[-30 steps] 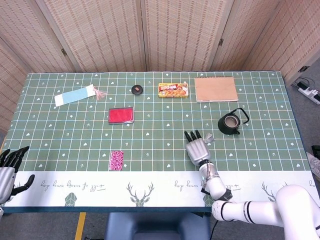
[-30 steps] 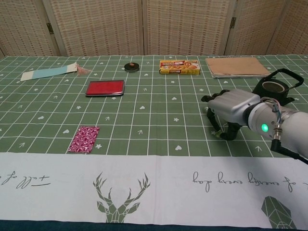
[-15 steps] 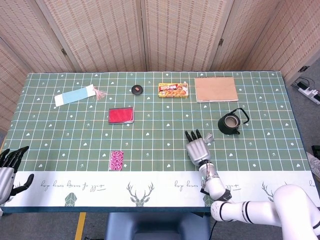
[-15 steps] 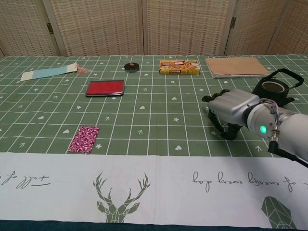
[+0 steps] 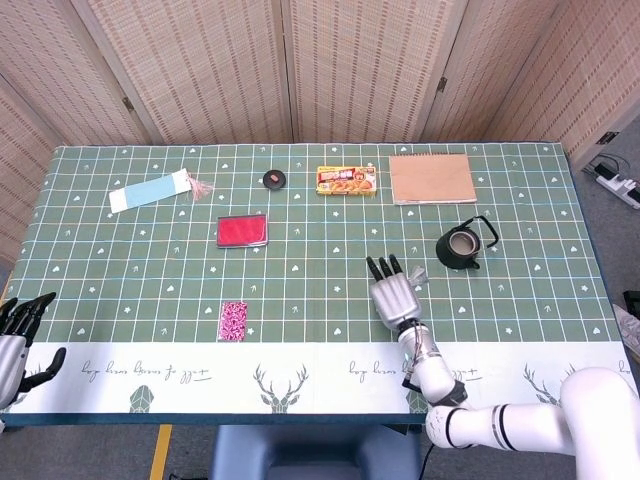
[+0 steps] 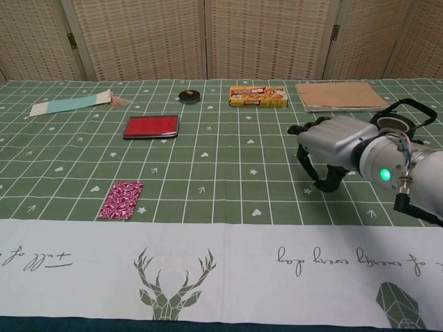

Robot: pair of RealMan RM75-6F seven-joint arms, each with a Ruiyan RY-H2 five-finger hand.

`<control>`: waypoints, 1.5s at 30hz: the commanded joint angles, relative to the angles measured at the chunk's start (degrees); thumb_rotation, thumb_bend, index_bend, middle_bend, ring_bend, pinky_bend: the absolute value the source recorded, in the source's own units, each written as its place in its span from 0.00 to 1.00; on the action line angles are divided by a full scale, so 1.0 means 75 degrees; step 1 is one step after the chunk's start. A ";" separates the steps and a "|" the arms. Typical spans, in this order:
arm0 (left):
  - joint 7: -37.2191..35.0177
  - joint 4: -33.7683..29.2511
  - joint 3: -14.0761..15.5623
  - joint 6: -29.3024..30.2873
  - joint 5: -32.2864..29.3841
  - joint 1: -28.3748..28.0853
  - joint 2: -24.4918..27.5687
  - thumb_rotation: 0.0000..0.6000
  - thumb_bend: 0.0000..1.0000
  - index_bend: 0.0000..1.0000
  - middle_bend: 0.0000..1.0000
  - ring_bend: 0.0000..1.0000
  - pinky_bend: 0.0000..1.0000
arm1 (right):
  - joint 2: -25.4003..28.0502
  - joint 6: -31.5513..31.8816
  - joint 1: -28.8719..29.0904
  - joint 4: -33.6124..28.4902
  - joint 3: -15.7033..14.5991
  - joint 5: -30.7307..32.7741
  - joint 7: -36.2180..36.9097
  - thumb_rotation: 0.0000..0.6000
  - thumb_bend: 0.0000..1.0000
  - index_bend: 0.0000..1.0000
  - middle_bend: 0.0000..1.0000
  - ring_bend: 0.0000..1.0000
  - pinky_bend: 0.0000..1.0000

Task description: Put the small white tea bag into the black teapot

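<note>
Right hand (image 5: pixel 393 297) palm-down over the green cloth, fingers curled downward; whether it holds anything cannot be told. Small white tea bag (image 5: pixel 418 273) lies just beside its fingertips — teapot side. Black teapot (image 5: pixel 461 246) stands near, apart, lid off.

The head view looks steeply down from high above the near edge of the worktop (image 5: pixel 300 300), showing it whole. The chest view sits low and closer, facing across it. Both share the black teapot (image 5: pixel 461 246) area.
</note>
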 commanded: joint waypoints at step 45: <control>0.0489 0.0091 -0.0195 -0.0612 -0.0623 -0.0248 -0.0130 1.00 0.40 0.00 0.08 0.08 0.01 | 0.4826 0.1764 -0.0519 -0.4126 0.2264 0.1103 0.1514 1.00 0.44 0.62 0.02 0.00 0.00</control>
